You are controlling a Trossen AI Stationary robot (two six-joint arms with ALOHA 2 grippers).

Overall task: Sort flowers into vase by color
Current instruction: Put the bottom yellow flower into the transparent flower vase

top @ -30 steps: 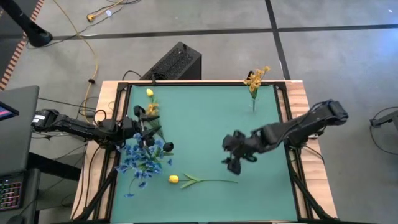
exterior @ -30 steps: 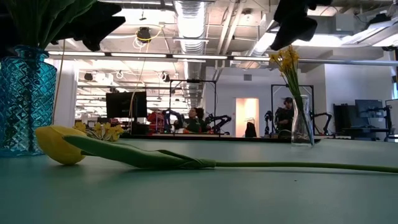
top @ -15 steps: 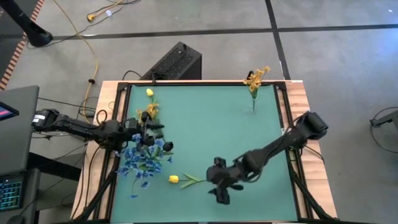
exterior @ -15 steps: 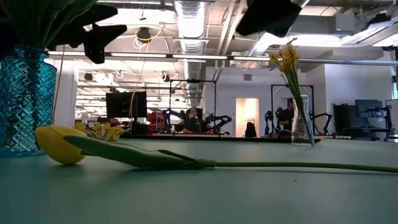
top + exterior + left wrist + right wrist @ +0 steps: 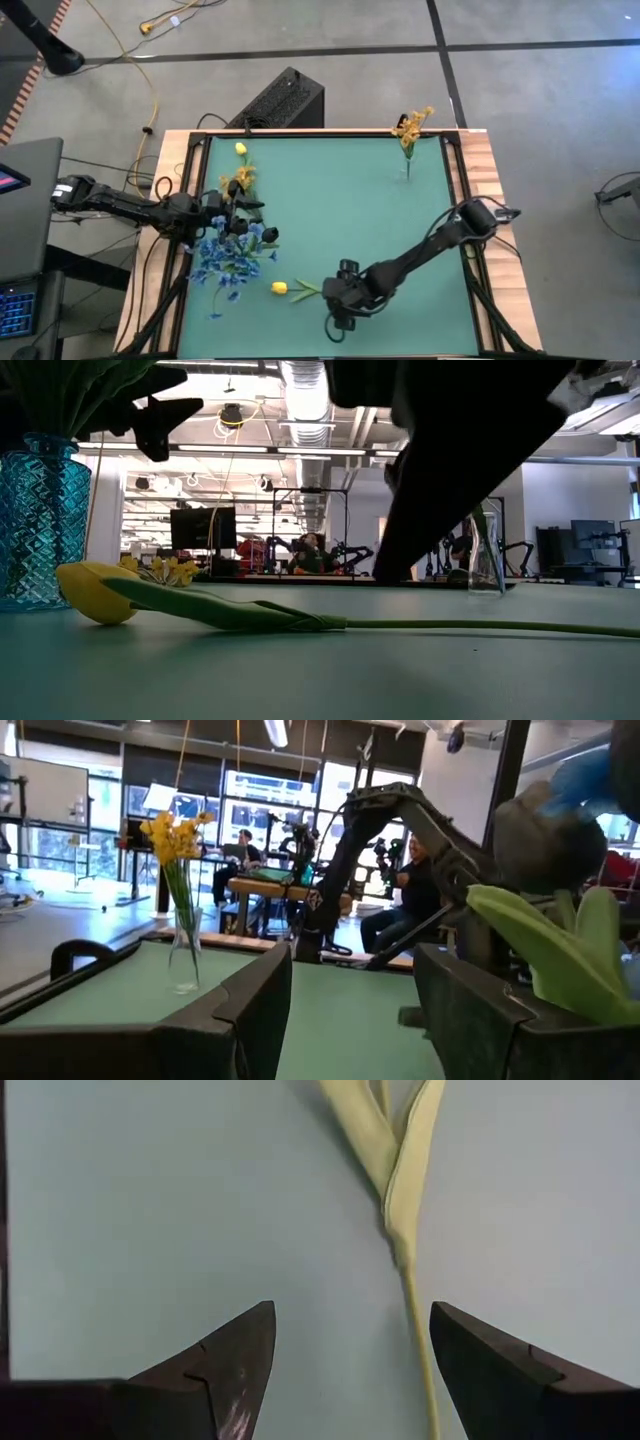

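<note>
the right gripper (image 5: 338,306) hangs low over the green mat (image 5: 340,200), fingers spread and empty, just above the stem of the yellow tulip (image 5: 279,288) lying flat near the front edge. the left gripper (image 5: 243,215) waits with fingers apart beside the blue flowers (image 5: 228,260) in the blue vase (image 5: 38,520).

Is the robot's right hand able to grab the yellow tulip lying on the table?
Probably yes. The right hand hangs open right above the tulip's stem, with nothing between them; the stem lies between its fingers.

Your right gripper (image 5: 343,300) hangs open over the tulip (image 5: 322,291) stem, bare mat at six o'clock. The blue vase (image 5: 232,250) and left gripper (image 5: 247,208) are farther off to the left.
</note>
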